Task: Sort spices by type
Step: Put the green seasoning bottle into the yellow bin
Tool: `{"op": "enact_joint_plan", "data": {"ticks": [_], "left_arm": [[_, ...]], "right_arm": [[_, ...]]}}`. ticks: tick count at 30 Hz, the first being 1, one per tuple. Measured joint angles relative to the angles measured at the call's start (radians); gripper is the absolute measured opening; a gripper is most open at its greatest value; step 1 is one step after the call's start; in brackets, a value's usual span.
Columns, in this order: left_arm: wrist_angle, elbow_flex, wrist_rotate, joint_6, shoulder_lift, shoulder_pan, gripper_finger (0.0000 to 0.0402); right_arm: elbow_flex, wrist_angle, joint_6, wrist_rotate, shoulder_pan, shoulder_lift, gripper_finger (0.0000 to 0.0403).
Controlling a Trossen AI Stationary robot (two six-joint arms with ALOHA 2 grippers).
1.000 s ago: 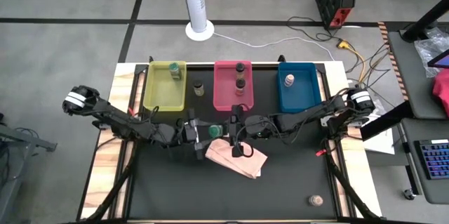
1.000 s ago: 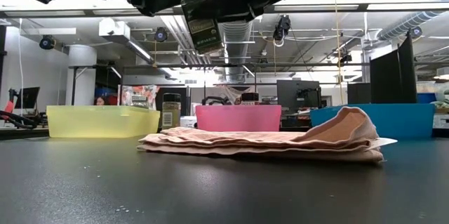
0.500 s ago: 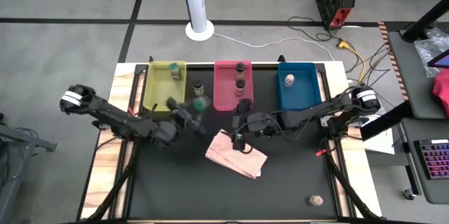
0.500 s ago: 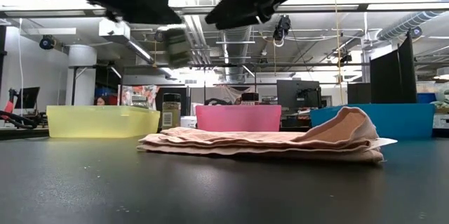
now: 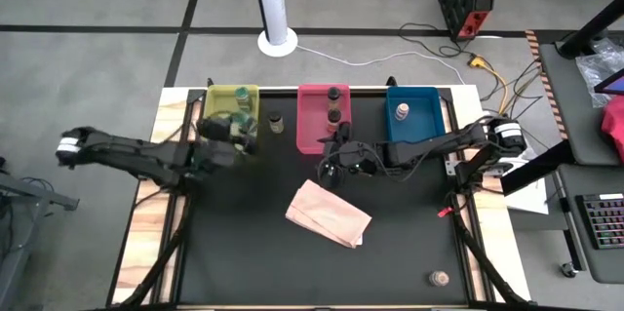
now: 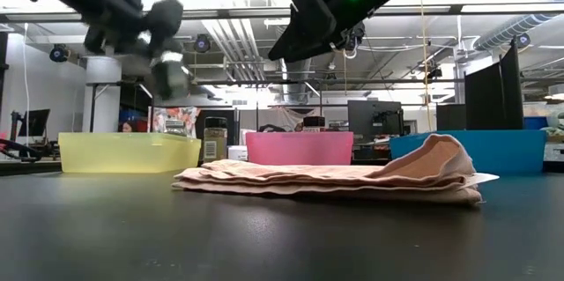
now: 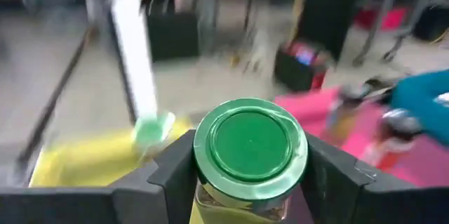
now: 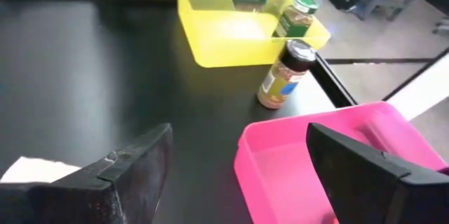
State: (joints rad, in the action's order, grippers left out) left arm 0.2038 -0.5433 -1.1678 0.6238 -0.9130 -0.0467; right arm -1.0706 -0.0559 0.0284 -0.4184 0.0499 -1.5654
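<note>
My left gripper (image 5: 230,132) is shut on a green-capped spice jar (image 7: 249,150), held in the air over the near right corner of the yellow tray (image 5: 226,106). Another green-capped jar (image 8: 298,13) stands in that tray. A dark-capped jar (image 5: 276,123) stands on the table between the yellow tray and the pink tray (image 5: 314,121). The pink tray holds two jars, and the blue tray (image 5: 414,128) holds one. My right gripper (image 5: 331,158) is open and empty, in the air by the pink tray's near edge. My left gripper pinches the green-capped jar between its two fingers (image 7: 175,175), one on each side of the jar's body just below the cap (image 7: 210,199). The jar is lifted clear, with its cap toward the wrist camera.
A folded pink cloth (image 5: 329,213) lies flat in the middle of the black mat. One more jar (image 5: 439,278) stands near the table's near right corner. The three trays line the far edge. Bare mat lies at the near left.
My left gripper has carried the green-capped jar from above the folded cloth toward the table's far left, to the yellow tray. My right gripper has drawn away from the cloth toward the far edge, to the pink tray's near side.
</note>
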Motion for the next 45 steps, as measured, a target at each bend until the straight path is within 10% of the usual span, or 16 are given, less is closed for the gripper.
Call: {"op": "enact_joint_plan", "data": {"ticks": [6, 45], "left_arm": [[0.343, 0.016, 0.248, 0.301, 0.022, 0.232, 0.0188], [0.302, 0.138, 0.154, 0.504, -0.148, 0.402, 0.0196]], "right_arm": [[0.001, -0.001, 0.017, 0.003, -0.006, 0.0, 0.0308], [0.045, -0.009, 0.023, 0.002, -0.01, 0.0, 0.031]]}}
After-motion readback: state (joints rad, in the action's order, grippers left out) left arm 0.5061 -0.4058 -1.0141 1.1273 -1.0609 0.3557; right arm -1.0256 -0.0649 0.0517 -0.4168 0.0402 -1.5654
